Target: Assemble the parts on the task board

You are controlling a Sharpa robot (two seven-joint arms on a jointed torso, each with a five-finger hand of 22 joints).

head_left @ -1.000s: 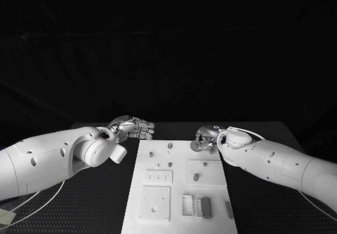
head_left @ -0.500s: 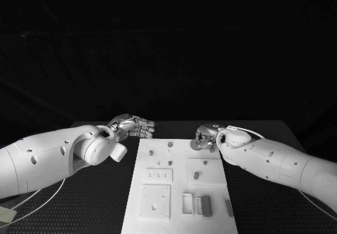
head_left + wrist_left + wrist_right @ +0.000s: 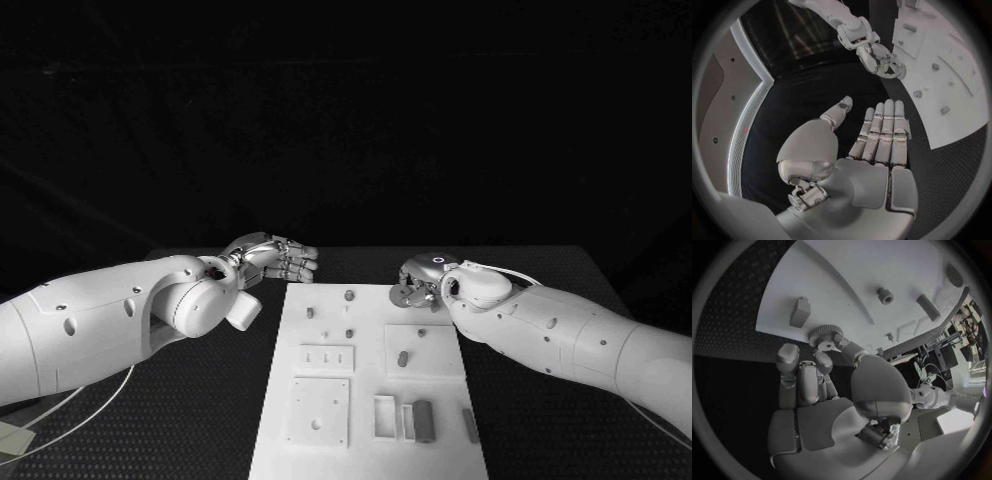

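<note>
The white task board (image 3: pixel 368 400) lies lengthwise in the middle of the table, with small pegs (image 3: pixel 348 296) at its far end and a grey block (image 3: pixel 423 422) near its front. My right hand (image 3: pixel 420 278) hovers at the board's far right corner and pinches a small round toothed part (image 3: pixel 824 333) between thumb and fingertips, just above the board (image 3: pixel 848 275). The left wrist view also catches that hand (image 3: pixel 878 56) with the part. My left hand (image 3: pixel 271 258) is off the board's far left corner, its fingers (image 3: pixel 884 131) straight and together, thumb apart, holding nothing.
Raised square plates (image 3: pixel 326 360) and a slotted frame (image 3: pixel 384 420) sit on the near half of the board. Under the right hand, a small block (image 3: pixel 800 311) and a short cylinder (image 3: pixel 885 295) stand on the board. Black table (image 3: pixel 188 420) flanks the board.
My right hand has stayed in place, still holding the toothed part. The left hand has barely moved.
</note>
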